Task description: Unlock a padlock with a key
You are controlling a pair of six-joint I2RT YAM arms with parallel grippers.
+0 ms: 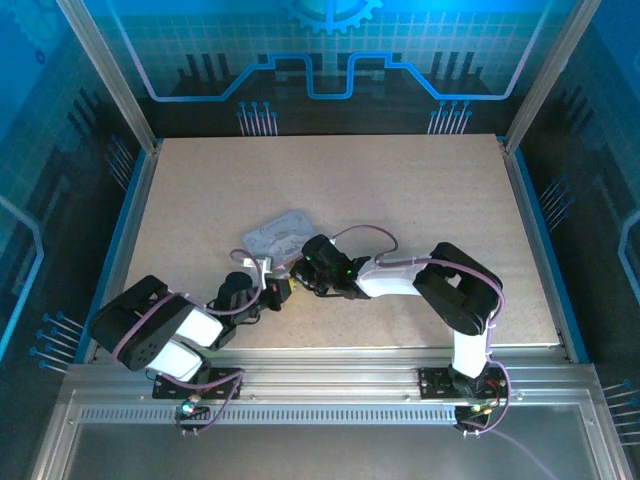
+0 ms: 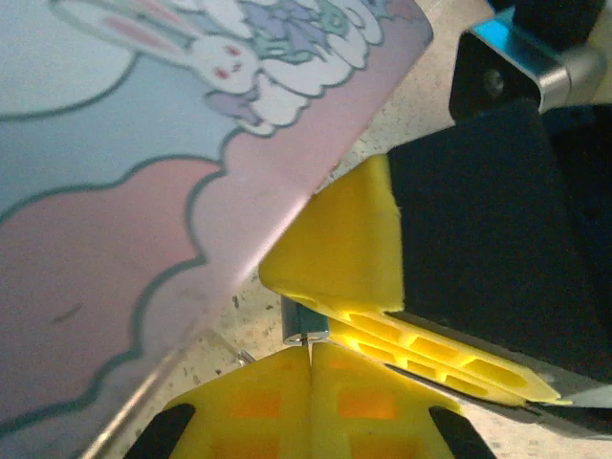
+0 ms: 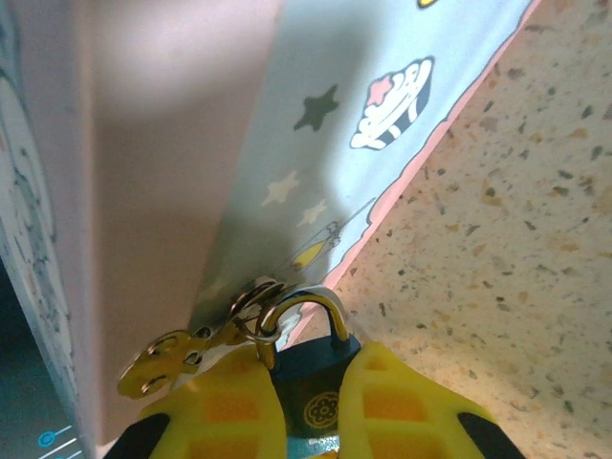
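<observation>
Your right gripper pinches the padlock, its shackle at 12 o'clock. Your left gripper is pressed together on the key.

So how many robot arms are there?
2. The left arm comes in from the near-left corner, the right arm from the near right. Both reach to the tin mid-table, where the right pincer grips the padlock.

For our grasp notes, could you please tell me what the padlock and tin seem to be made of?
The padlock: dark painted-looking metal body, gold emblem; its shackle is shiny bare steel, by its glints. The tin: likely printed sheet metal, satin sheen.
</observation>
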